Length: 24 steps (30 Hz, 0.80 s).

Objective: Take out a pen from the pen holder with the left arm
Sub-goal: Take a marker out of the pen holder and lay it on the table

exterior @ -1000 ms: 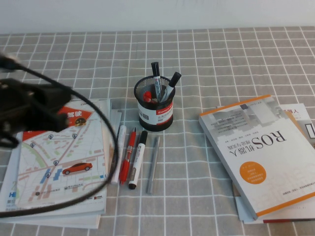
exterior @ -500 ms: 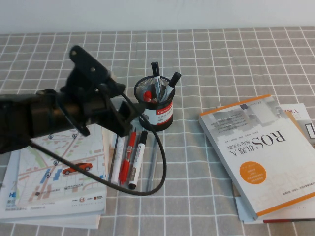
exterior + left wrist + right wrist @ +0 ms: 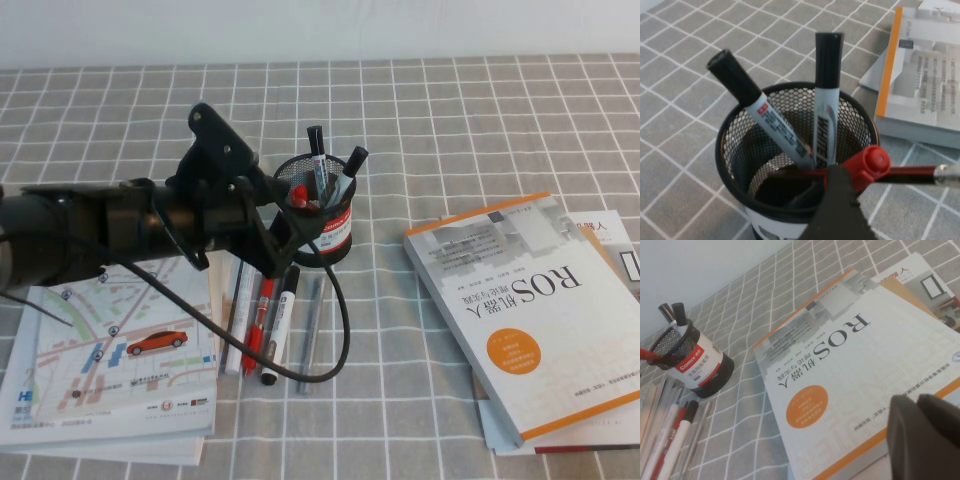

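- Fingers of the left gripper (image 3: pixel 288 238) look released, with nothing clamped. In the left wrist view we see only one dark finger (image 3: pixel 840 210), right at the rim of the pen holder (image 3: pixel 325 232).
- We place the left gripper against the holder's left side, near the middle of the desk (image 3: pixel 450 120). Its arm reaches in from the desk's left edge.
- At the front left corner a map booklet (image 3: pixel 120 350) lies flat, partly under the arm.
- Just right of the booklet, between the holder and the front edge, four loose pens lie side by side: a white pen (image 3: pixel 233 345), a red desk pen (image 3: pixel 258 325), a black-capped pen (image 3: pixel 278 325) and a grey pen (image 3: pixel 310 320). The gripper hides their far ends.
- The pen holder is a black mesh cup with a red and white label, and it stands upright.
- Inside it we see a left marker (image 3: pixel 316 150) and a right marker (image 3: pixel 350 165). Both black caps rise above the rim, with the tops leaning apart.
- A red pen (image 3: pixel 298 193) is also in the holder, its knob at the rim just beside the visible finger. We cannot tell whether they touch.
- Near the right edge a white and orange ROS book (image 3: pixel 520 300) lies flat on other papers (image 3: pixel 600 228).
- The right gripper (image 3: pixel 920 432) shows only in its own wrist view. It hangs above a corner of the ROS book with its fingers pressed together and empty.
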Each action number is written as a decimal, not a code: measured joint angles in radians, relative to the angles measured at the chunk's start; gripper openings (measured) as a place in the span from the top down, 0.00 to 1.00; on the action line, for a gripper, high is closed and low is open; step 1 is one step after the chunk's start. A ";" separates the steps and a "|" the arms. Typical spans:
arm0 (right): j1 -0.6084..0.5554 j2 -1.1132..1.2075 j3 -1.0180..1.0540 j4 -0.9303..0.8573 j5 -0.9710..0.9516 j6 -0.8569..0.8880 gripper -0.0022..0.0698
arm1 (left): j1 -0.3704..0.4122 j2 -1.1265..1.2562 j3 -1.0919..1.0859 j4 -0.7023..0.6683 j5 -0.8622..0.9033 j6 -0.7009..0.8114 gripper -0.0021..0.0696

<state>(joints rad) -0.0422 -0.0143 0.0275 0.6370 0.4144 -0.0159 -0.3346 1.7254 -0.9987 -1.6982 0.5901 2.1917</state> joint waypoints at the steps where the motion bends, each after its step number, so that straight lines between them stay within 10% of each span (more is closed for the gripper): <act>1: 0.000 0.000 0.000 0.000 0.000 0.000 0.99 | 0.000 0.001 -0.005 0.000 0.004 0.004 0.32; 10: 0.000 0.000 0.000 0.000 0.000 0.000 0.99 | 0.000 0.002 -0.028 -0.002 0.015 0.034 0.37; 24: 0.000 0.000 0.000 0.000 0.000 0.000 0.99 | 0.000 0.002 -0.029 -0.002 0.063 0.038 0.80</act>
<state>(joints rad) -0.0422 -0.0143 0.0275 0.6370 0.4144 -0.0159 -0.3346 1.7277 -1.0281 -1.7007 0.6535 2.2300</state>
